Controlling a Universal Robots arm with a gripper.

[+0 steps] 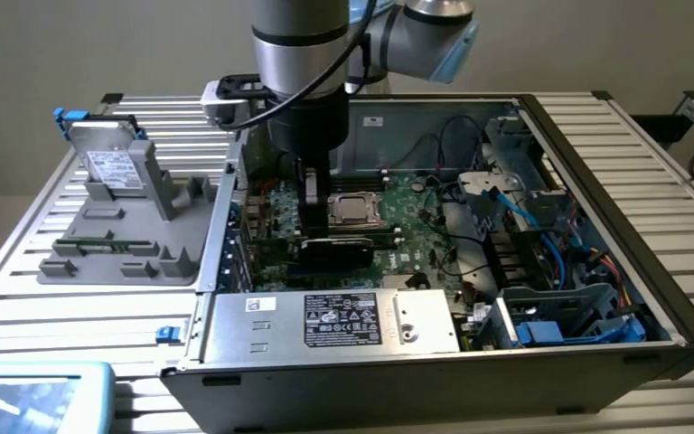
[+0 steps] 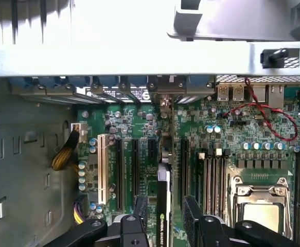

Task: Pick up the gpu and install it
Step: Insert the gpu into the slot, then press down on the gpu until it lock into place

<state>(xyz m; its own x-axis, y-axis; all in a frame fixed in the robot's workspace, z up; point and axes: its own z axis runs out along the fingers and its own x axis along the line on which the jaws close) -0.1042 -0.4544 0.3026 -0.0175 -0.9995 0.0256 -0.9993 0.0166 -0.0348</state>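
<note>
The gpu (image 1: pixel 332 246) stands on edge low over the green motherboard (image 1: pixel 407 244) inside the open computer case (image 1: pixel 667 307), near the expansion slots. In the wrist view the gpu (image 2: pixel 163 180) is a narrow black strip with a green label. It lines up with a black slot, and its far end stops short of the case's rear wall. My gripper (image 1: pixel 315 226) comes straight down from the arm onto the card. Its two black fingers (image 2: pixel 140 211) sit on either face of the card, and the gripper (image 2: pixel 165 208) is open.
Beside the gpu are the processor socket (image 2: pixel 258 206), memory slots (image 2: pixel 214 180), a white slot (image 2: pixel 102 170) and a red wire (image 2: pixel 265 116). The power supply (image 1: pixel 335 321) and blue cables (image 1: pixel 552 226) crowd the case. Outside, a grey fixture (image 1: pixel 130 231) holds a silver hard drive (image 1: pixel 112 167) and a memory stick (image 1: pixel 106 244).
</note>
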